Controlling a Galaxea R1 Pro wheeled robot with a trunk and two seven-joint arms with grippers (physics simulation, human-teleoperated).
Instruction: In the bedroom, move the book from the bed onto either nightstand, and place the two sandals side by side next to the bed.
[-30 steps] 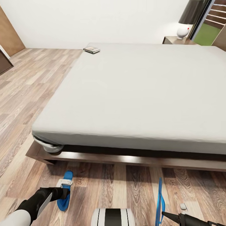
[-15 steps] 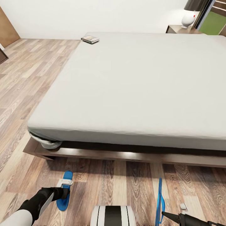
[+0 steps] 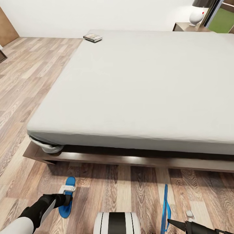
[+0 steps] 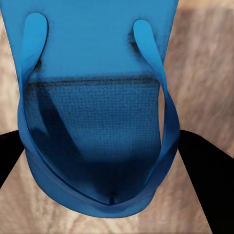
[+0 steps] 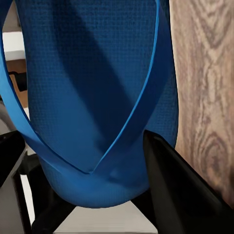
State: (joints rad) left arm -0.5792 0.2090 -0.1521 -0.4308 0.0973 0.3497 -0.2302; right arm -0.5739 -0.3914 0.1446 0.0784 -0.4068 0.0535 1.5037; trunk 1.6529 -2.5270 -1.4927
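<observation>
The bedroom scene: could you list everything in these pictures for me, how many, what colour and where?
bed: one, pale grey mattress on a dark brown frame, filling the middle of the head view.
book: one, light patterned cover, on the far left corner of the mattress.
sandals: two, bright blue, one held flat in the left fingers, one held on edge in the right fingers, both over the floor by the bed.
nightstand: one, brown, beyond the bed's far right corner.
lamp: one, white base, dark shade, on the nightstand.
floor: light wood planks.
left arm: black and white.
right arm: black.
</observation>
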